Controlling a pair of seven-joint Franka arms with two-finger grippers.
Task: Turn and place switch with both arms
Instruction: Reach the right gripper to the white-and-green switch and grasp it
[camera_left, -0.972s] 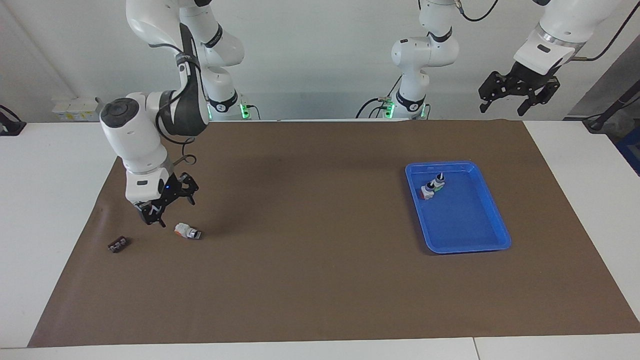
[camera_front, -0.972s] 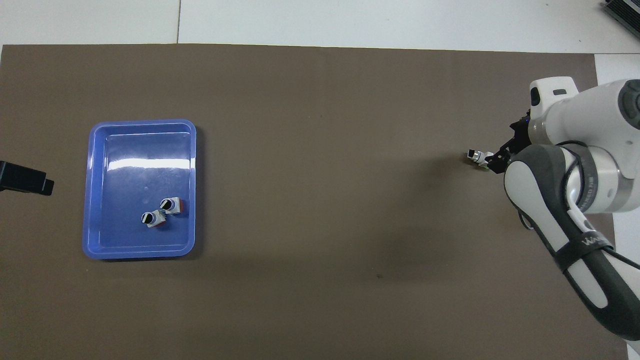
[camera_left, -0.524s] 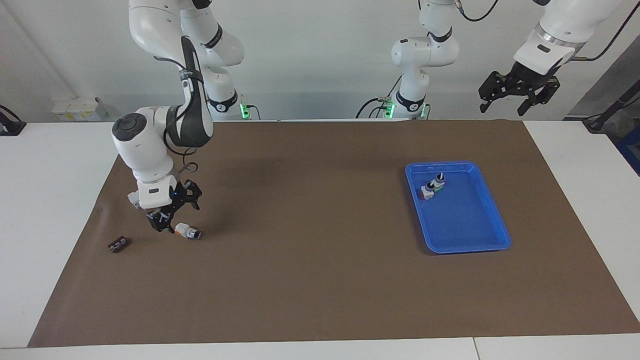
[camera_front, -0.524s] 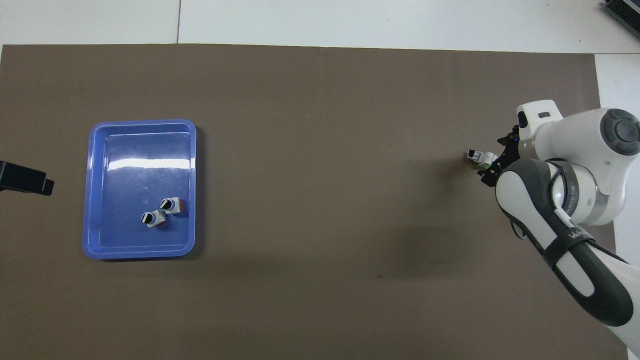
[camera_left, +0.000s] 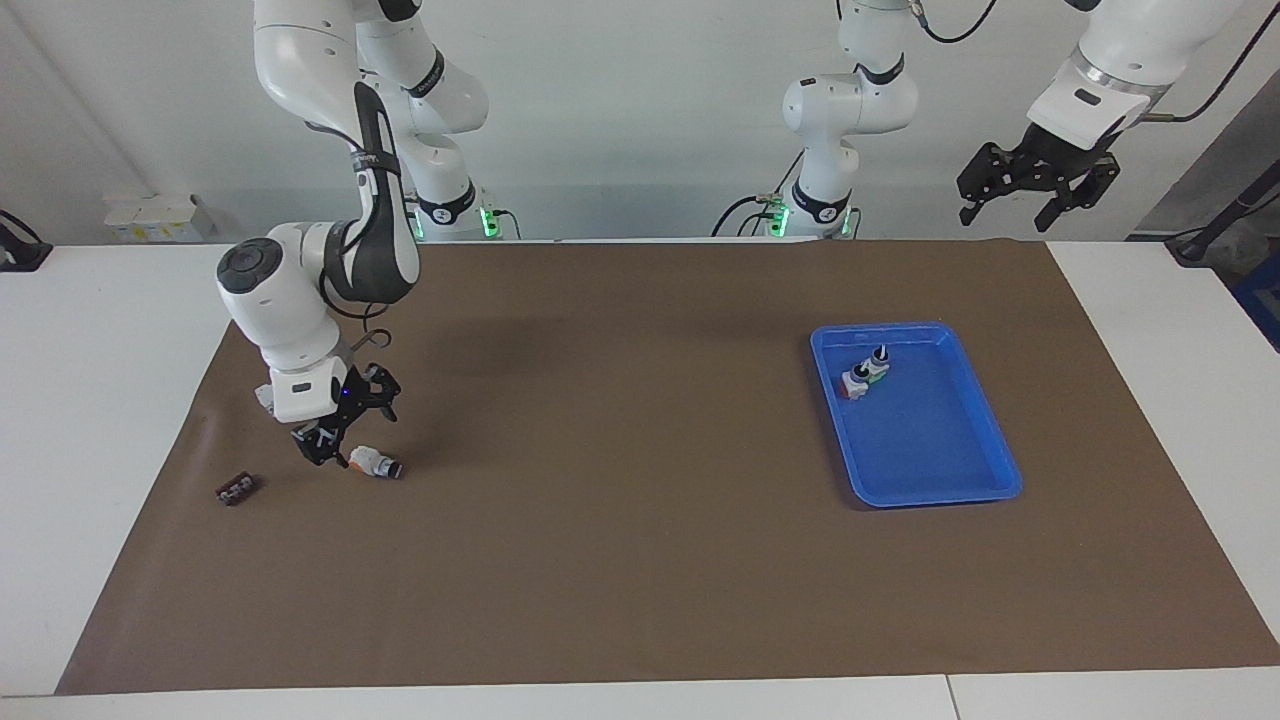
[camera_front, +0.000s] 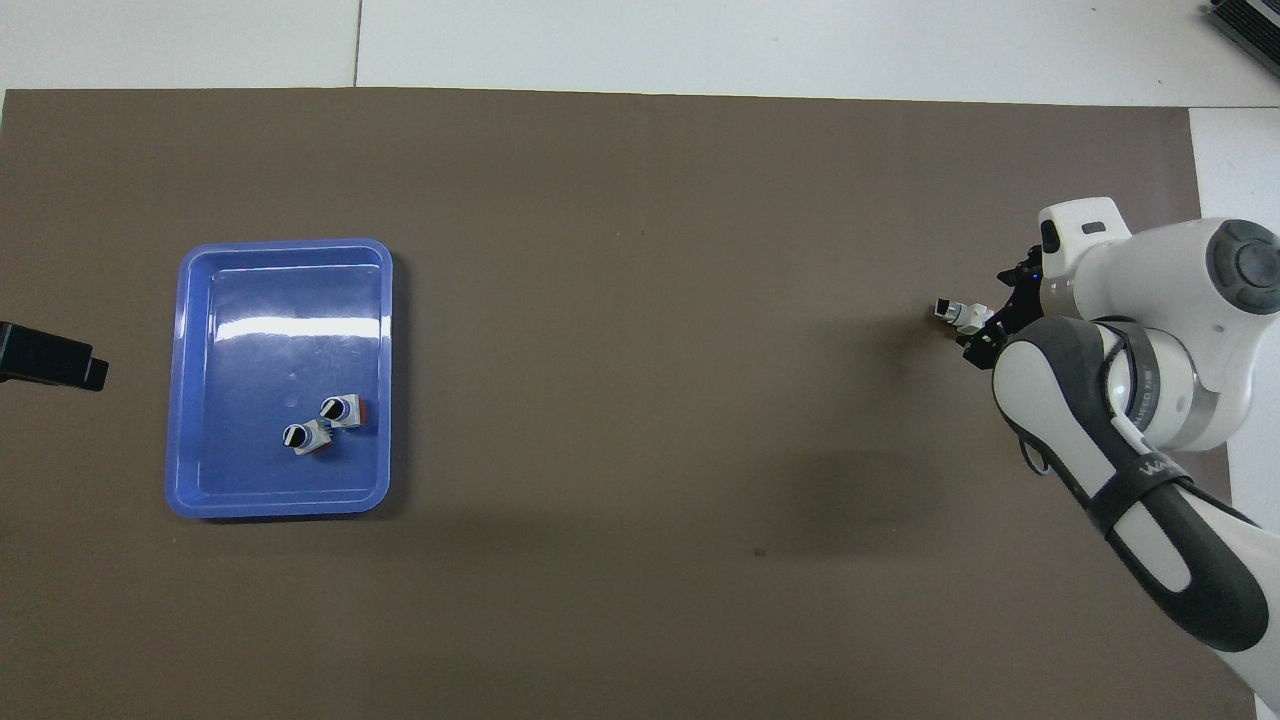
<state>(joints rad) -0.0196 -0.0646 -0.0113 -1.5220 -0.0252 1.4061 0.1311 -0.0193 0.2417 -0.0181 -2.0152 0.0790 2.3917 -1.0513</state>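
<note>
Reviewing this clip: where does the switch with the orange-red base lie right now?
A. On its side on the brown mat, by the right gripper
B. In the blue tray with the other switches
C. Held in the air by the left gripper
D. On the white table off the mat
A: the switch lies tipped over on the brown mat, right beside the lowered right gripper.

Two high, distant cameras face opposite ways, sharing the brown mat (camera_left: 640, 560).
</note>
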